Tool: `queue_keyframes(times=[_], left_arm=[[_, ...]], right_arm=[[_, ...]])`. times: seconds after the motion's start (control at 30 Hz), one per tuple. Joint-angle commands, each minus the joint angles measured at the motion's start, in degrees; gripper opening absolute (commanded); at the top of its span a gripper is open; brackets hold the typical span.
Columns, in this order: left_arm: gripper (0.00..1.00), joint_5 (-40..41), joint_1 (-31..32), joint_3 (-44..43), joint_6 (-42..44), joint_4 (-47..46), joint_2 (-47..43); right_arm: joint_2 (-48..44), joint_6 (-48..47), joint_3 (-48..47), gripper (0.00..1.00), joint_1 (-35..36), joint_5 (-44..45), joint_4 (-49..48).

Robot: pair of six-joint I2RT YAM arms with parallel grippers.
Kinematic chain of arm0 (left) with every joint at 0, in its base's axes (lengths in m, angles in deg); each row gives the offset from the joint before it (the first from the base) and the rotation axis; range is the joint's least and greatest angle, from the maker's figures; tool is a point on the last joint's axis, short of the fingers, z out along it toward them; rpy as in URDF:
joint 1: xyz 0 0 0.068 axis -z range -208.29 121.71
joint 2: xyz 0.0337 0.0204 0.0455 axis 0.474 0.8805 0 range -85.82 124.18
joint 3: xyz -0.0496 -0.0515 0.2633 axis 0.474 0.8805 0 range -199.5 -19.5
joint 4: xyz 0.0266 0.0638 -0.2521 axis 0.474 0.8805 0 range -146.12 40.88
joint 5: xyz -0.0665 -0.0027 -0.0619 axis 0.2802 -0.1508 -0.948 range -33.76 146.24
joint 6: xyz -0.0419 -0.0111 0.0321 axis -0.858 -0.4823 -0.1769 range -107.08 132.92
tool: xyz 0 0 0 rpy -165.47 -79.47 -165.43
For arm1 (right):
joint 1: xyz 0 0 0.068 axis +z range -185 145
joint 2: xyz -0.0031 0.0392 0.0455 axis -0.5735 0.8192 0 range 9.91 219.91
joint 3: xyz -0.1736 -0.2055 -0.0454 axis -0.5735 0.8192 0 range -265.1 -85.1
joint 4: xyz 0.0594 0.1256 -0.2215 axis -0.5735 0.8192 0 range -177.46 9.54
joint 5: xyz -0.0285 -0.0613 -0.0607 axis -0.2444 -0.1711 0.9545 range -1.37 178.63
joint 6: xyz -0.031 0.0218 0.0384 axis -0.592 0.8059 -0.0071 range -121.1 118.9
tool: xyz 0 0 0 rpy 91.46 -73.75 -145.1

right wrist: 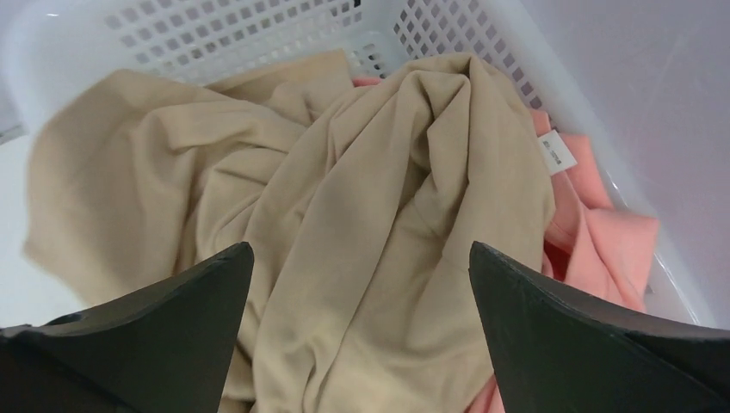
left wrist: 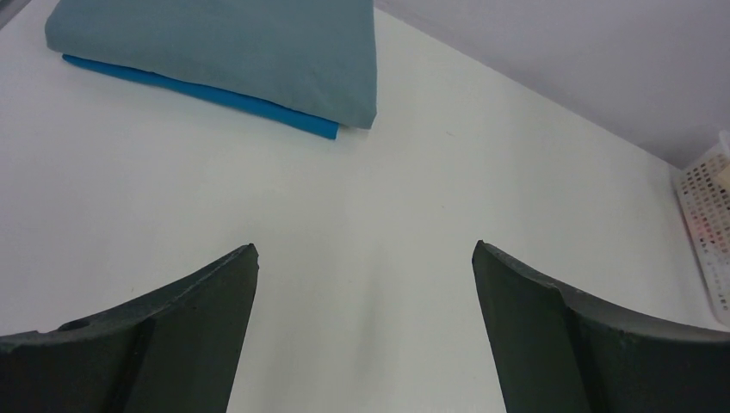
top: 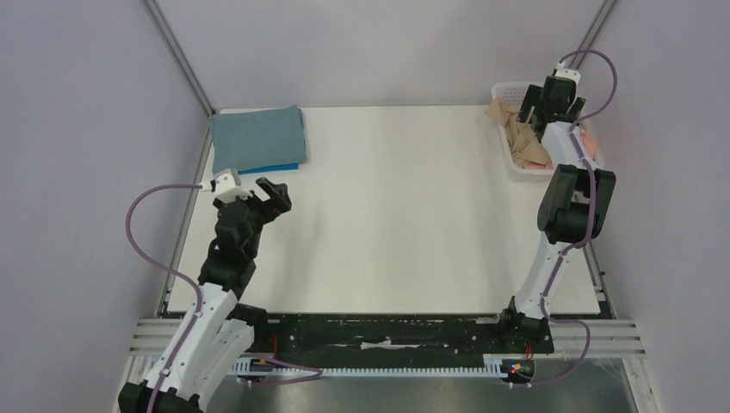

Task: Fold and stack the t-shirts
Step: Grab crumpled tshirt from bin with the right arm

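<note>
Looking at the top view, you see the slate-blue tee (top: 258, 136) folded at the desk's (top: 396, 224) far left corner, presumably stacked there to leave the middle for folding. Left pincer (top: 275, 194) hovers beside the stack, wide, holding nothing. Right pincer (top: 534, 112) hangs over the basket (top: 508, 89) at the far right corner.

Left wrist view: bright blue tee (left wrist: 215, 99) lies under the slate one, edges nearly flush.

Right wrist view: jaws wide above the crumpled tan tee (right wrist: 344, 215), which lies over the pink tee (right wrist: 603, 232). The tan one is likely your next pick.
</note>
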Motion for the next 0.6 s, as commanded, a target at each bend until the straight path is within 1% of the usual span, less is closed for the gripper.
queue_keyframes(times=[0.0,0.1,0.17,0.23,0.27,0.3,0.33,0.37,0.43,0.47,0.57], left_arm=[[1.00,0.6,-0.2,-3.0,-1.7,-1.0,3.1],[1.00,0.6,-0.2,-3.5,-1.6,-1.0,4.7],[1.00,0.5,-0.2,-3.7,-1.6,-1.1,5.5],[1.00,0.4,-0.2,-3.9,-1.4,-1.1,6.1],[0.99,0.5,-0.2,-4.0,-1.3,-1.0,6.3],[0.99,0.6,-0.2,-4.0,-1.3,-1.0,6.3],[0.99,0.6,-0.2,-4.0,-1.3,-0.8,6.3],[0.99,0.6,-0.2,-4.1,-1.3,-0.7,6.3],[0.99,0.6,-0.2,-4.1,-1.3,-0.5,6.0],[0.99,0.7,-0.2,-4.1,-1.2,-0.5,5.8],[0.99,0.9,-0.2,-4.0,-1.2,-0.1,5.3]], right_arm=[[6.2,-3.1,-7.2,0.96,-0.3,4.5,-0.1],[9.2,-3.6,-8.0,0.92,-0.3,8.2,-1.5],[10.3,-2.9,-8.0,0.82,-0.5,9.3,-2.2],[10.7,-2.1,-7.5,0.78,-0.6,9.2,-2.7],[10.8,-1.6,-7.1,0.72,-0.7,9.0,-3.2],[10.7,-1.1,-6.6,0.63,-0.8,8.1,-3.7],[10.8,-0.8,-6.4,0.53,-1.0,7.1,-4.1],[10.6,-0.4,-6.4,0.33,-1.1,6.3,-4.2],[9.7,0.2,-6.2,0.02,-1.2,3.7,-4.7],[9.0,0.4,-5.8,0.00,-1.3,2.2,-5.1],[5.2,0.0,-4.3,0.00,-1.3,-2.9,-6.9]])
